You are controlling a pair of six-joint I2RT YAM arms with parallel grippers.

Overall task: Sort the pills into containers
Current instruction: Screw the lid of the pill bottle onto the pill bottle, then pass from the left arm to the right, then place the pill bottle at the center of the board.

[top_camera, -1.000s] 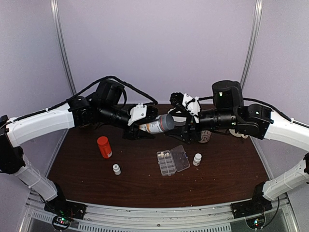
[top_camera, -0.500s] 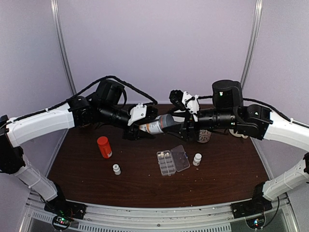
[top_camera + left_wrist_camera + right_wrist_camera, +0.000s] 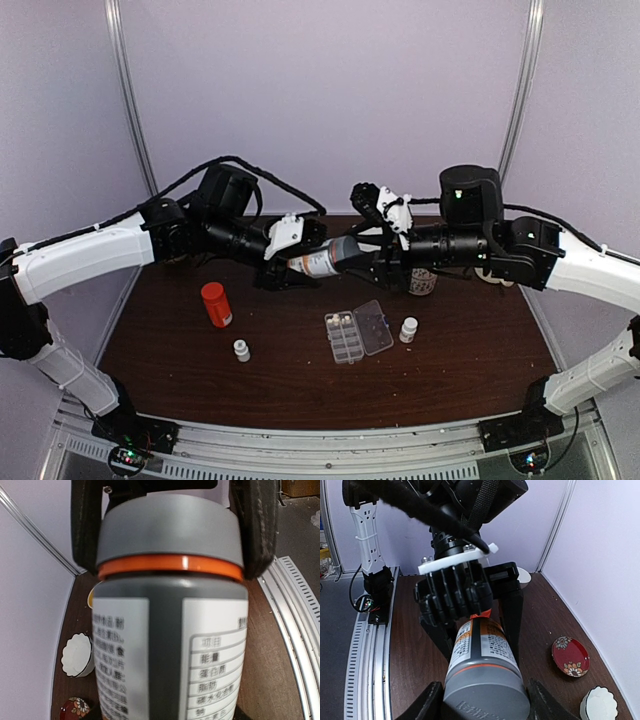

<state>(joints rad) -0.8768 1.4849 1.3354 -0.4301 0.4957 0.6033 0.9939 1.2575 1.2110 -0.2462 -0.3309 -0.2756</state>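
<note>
Grey-capped bottle with orange label [image 3: 322, 261] is held in the air, its long axis level and running left to right between the arms. Left fingers [image 3: 512, 612] clenched on its body. Grey cap [image 3: 170, 530] points at the right arm. Right fingers [image 3: 84, 525] bracket the cap, one pressed to each side; grasping it, as far as seen. Likely next move: left hand lets go, leaving the bottle to the right. Clear plastic rectangular pill box [image 3: 345, 338] lies lid-open on the brown tabletop [image 3: 460, 370], below the bottle and nearer the bases. Pills too small to make out.
</note>
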